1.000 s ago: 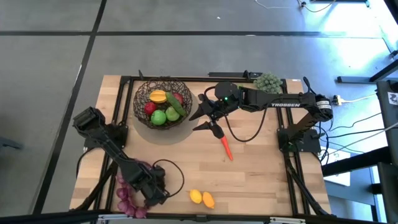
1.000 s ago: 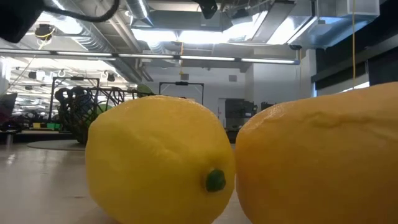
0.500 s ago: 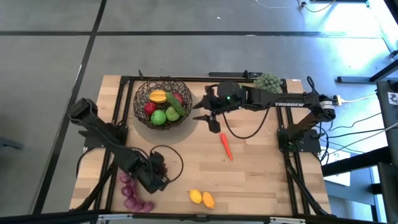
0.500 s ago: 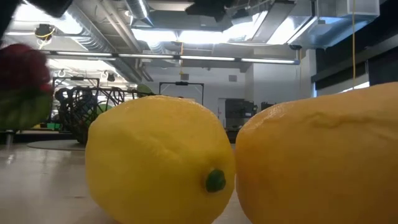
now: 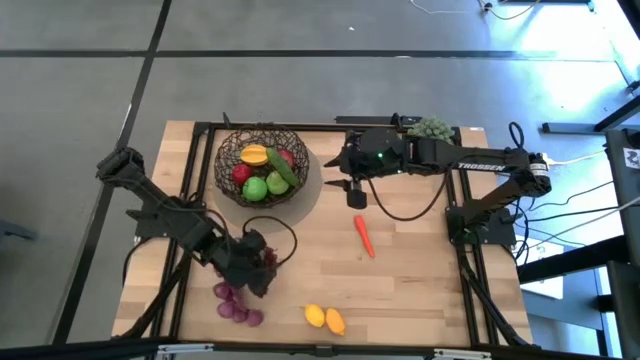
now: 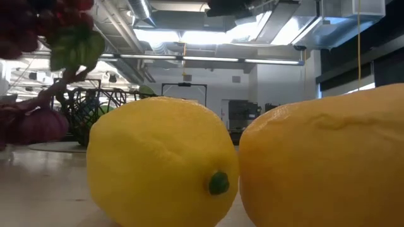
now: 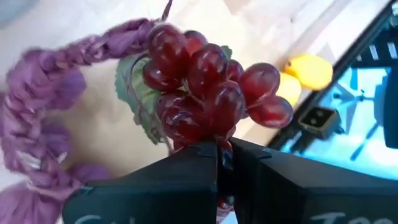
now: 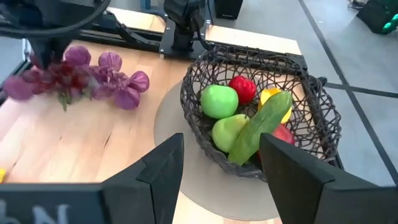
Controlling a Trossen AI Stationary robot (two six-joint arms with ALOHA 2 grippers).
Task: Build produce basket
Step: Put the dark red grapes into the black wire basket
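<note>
Left claw (image 7: 217, 149) pinched the grapes (image 7: 208, 87) at the stem end, jaws pressed nearly together, cluster lifted clear of the table. In the high view the left claw (image 5: 262, 262) sat well in front of the basket (image 5: 262, 165), grapes (image 5: 268, 258) at its tip. A purple braided string of bulbs (image 5: 236, 303) lay just beyond it, further from the basket; I could not tell whether it hung off the grapes.

Handling, my read: grapes light, lumpy, berries likely to wobble on a soft stem. Stem grip looked right; squeezing the berries would slip. Swing risk on the carry.

Left arm stretched low from its base, forearm angled toward the front middle of the table.

Right claw (image 8: 217, 158) hung spread and empty just to the right of the basket, in the high view right claw (image 5: 355, 190) pointing left toward the basket. Right arm reached flat across from its base.

Basket already held green apples (image 8: 219, 101), a cucumber (image 8: 258, 127), red and yellow pieces. Carrot (image 5: 364, 235) lay right-front of the basket; two lemons (image 5: 324, 318) well in front, by the table edge.
</note>
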